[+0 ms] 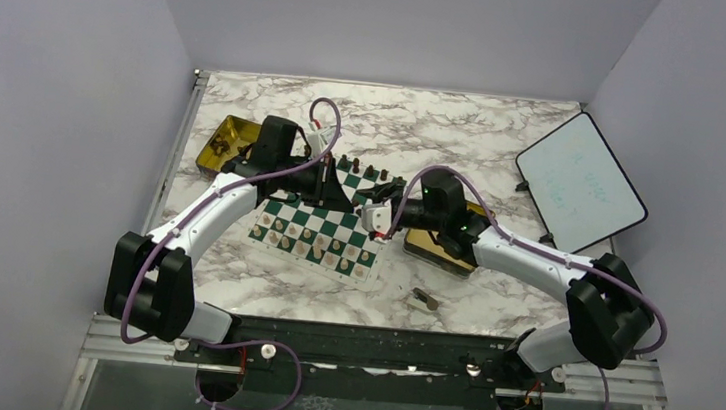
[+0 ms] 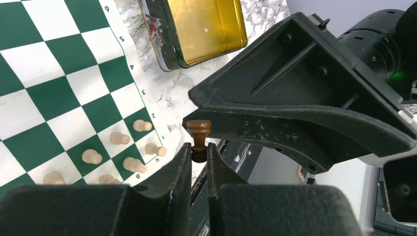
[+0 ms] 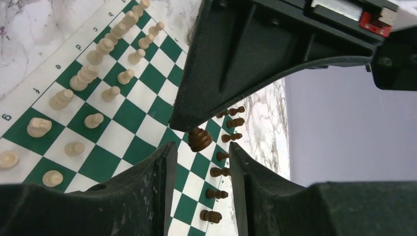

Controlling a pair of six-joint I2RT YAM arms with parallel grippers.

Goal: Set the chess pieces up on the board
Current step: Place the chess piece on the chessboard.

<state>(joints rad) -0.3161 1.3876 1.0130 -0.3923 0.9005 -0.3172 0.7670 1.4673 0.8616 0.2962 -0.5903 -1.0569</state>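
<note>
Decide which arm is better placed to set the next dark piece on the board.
Left. The left gripper is shut on a dark brown piece above the board; the right gripper stands open, holding nothing.

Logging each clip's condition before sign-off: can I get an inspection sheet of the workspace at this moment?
Surface: marble table, no damage seen.
Job's things: board central; pale pieces on its near rows, dark pieces along the far edge.
Clutter: left gold tin, right gold tin, small dark-and-pale object, whiteboard.
Claws: left claw shut on held dark piece; right claw open, facing it.
Cables: purple cables along both arms, no snag seen.
Surroundings: lavender walls; nothing else seen.
</note>
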